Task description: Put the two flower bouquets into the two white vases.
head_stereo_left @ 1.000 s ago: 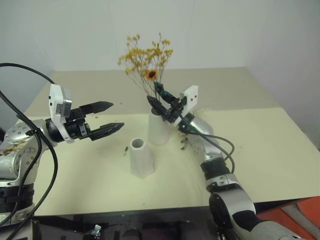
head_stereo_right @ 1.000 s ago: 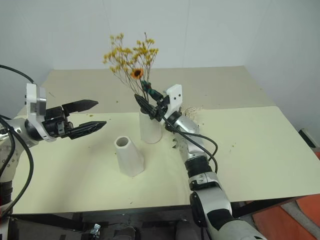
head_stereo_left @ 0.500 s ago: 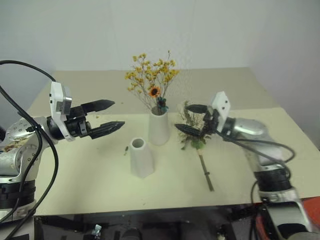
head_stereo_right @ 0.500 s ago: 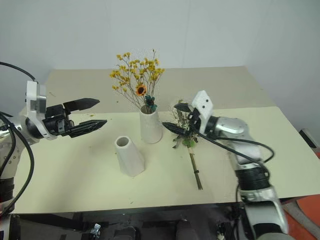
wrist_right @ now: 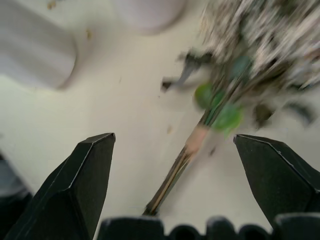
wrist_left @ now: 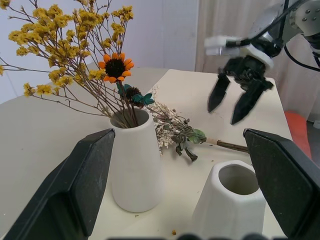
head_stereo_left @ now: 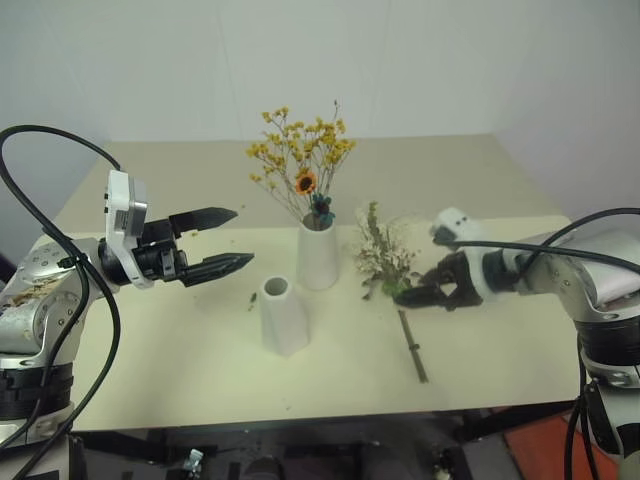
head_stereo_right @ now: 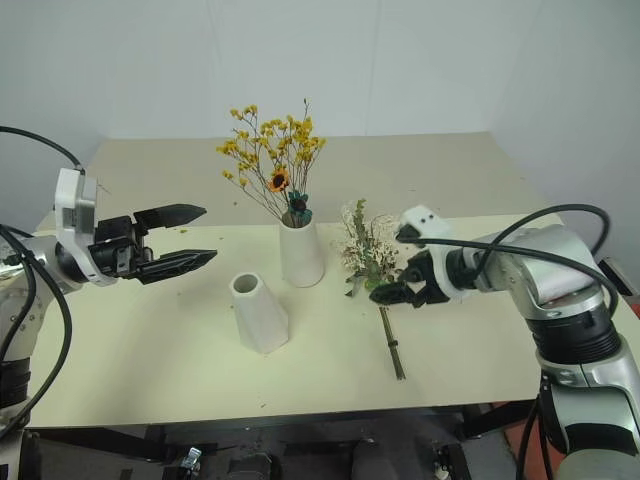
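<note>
while i watch from the head camera, the taller smooth vase [head_stereo_left: 318, 258] stands upright near the middle of the cream table [head_stereo_left: 520, 340] and serves as my landmark. the yellow bouquet [head_stereo_left: 302, 170], thin stems with tiny yellow-orange blossoms, a small sunflower and a teal flower, stands in its mouth and fans out above it.

the shorter faceted vase [head_stereo_left: 283, 317] stands upright just in front of the tall vase and a little to its left, apart from it, its mouth empty. the bushier bouquet [head_stereo_left: 386, 262], cream-white sprigs with green leaves, lies flat on the table just to the right of the tall vase, its heads toward the vase and its bare stems [head_stereo_left: 412, 346] running away toward the table's front edge.

my right gripper [head_stereo_left: 428, 293] hangs over the table to the right of the tall vase, pointing down toward the lying bouquet where the sprigs meet the stems. its two black fingers are spread wide with nothing between them; in the wrist view the stems pass between the fingertips, though i cannot tell how high above them it is.

my left gripper [head_stereo_left: 225, 240] is held level to the left of the tall vase, well apart from it, pointing toward both vases, fingers wide apart and empty.
</note>
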Tool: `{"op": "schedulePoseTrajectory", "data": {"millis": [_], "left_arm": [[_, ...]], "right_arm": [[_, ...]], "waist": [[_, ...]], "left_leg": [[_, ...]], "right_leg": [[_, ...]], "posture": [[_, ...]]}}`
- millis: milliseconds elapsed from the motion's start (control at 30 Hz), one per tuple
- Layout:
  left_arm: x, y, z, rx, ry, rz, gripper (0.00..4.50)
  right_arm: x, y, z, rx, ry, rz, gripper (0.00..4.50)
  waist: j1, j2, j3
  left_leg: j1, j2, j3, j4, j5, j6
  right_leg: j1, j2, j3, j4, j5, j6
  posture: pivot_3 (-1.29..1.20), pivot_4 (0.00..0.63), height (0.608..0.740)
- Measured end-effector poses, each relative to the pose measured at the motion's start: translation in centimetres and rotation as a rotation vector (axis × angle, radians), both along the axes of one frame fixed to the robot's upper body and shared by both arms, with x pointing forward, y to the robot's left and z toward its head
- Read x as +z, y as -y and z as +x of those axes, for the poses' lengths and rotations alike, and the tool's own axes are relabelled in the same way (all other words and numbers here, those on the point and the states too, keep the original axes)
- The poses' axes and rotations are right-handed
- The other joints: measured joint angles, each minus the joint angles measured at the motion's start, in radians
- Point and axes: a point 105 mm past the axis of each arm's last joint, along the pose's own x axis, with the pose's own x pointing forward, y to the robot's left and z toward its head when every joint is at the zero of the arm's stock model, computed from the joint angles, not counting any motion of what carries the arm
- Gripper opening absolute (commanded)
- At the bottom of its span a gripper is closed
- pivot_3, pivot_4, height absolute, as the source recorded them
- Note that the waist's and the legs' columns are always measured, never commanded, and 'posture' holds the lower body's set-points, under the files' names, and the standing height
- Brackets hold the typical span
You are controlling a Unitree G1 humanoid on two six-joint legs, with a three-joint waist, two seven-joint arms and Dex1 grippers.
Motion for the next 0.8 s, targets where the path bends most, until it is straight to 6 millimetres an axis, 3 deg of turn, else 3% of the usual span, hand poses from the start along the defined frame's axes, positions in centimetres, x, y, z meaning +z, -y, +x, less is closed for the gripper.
{"op": "schedulePoseTrajectory", "data": {"millis": [167,433,533,800], "left_arm": [[-0.3,0.0,-0.2,-0.003,-0.008,0.002,4.5],[-0.4,0.1,-0.3,0.008,-0.008,-0.004,4.5],[-0.5,0.1,-0.4,0.015,-0.005,-0.003,4.5],[-0.7,0.1,-0.7,0.032,-0.005,-0.001,4.5]], "right_arm": [[-1.9,-0.4,0.0,-0.004,-0.106,-0.067,4.49],[-3.9,-0.7,2.4,-0.111,-0.164,-0.141,4.49],[-4.2,-0.8,3.4,-0.131,-0.156,-0.157,3.9],[-4.2,-1.1,4.4,-0.141,-0.126,-0.172,1.08]], "waist": [[0.0,0.0,0.0],[-0.002,0.0,0.0],[-0.002,0.0,0.0],[-0.002,0.0,0.0]], "left_leg": [[0.0,0.0,0.0,0.0,0.0,0.0],[-0.001,0.0,0.0,0.0,0.0,0.0],[-0.001,0.0,0.0,0.0,0.0,0.0],[-0.001,0.0,0.0,0.0,0.0,0.0]], "right_leg": [[0.0,0.0,0.0,0.0,0.0,0.0],[-0.001,0.0,0.0,0.0,0.0,0.0],[-0.001,0.0,0.0,0.0,0.001,-0.001],[-0.001,0.0,0.0,0.0,0.001,-0.001]], "posture": [[0.0,0.15,0.74],[0.0,0.15,0.74],[0.0,0.15,0.74],[0.0,0.15,0.74]]}}
